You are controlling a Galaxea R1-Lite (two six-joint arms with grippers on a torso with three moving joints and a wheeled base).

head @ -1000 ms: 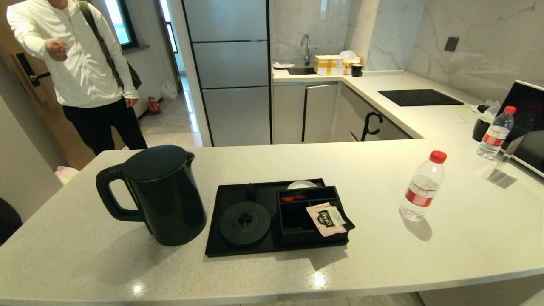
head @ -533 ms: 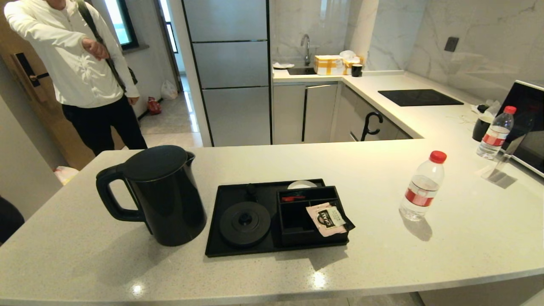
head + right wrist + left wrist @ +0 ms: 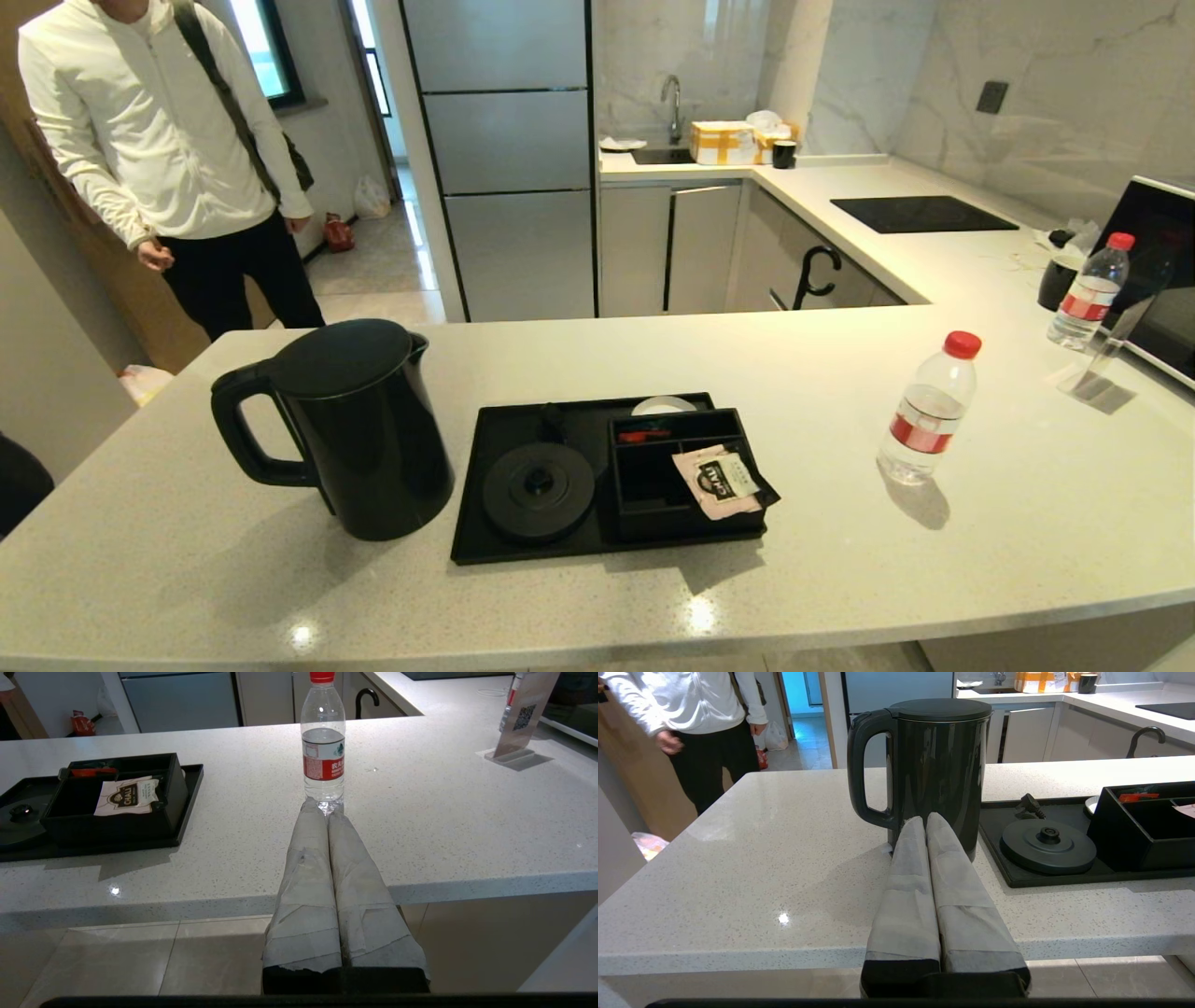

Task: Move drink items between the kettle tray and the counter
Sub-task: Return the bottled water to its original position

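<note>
Head view: the tall matte-black electric kettle (image 3: 345, 425) stands on the pale speckled stone counter (image 3: 1027, 523) just left of the flat black kettle tray (image 3: 523, 551); the clear red-capped plastic bottle (image 3: 927, 411) stands apart, right. Left gripper (image 3: 925, 820) and right gripper (image 3: 326, 812) are closed, empty, off the near edge.

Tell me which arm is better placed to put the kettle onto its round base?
Left, probably. The left claw points at the kettle, which stands left of the kettle tray. The right claw faces the bottle.
</note>
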